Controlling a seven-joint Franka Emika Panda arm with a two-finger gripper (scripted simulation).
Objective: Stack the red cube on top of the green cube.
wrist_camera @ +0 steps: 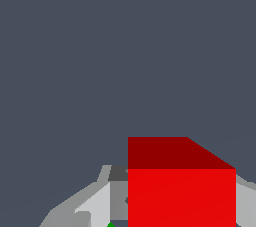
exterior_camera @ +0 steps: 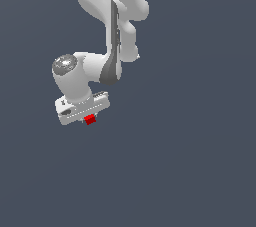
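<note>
The red cube (exterior_camera: 90, 120) sits between the fingers of my white gripper (exterior_camera: 89, 117), which is shut on it. In the wrist view the red cube (wrist_camera: 181, 196) fills the lower part of the picture, with a grey finger (wrist_camera: 97, 203) beside it and another on its other side. A tiny sliver of the green cube (wrist_camera: 111, 225) shows at the picture's edge, next to the red cube's lower corner. The green cube does not show in the exterior view; the gripper and red cube may hide it.
A plain dark grey-blue surface (exterior_camera: 190, 161) lies all around. The arm's white links (exterior_camera: 112, 16) rise above the gripper in the exterior view.
</note>
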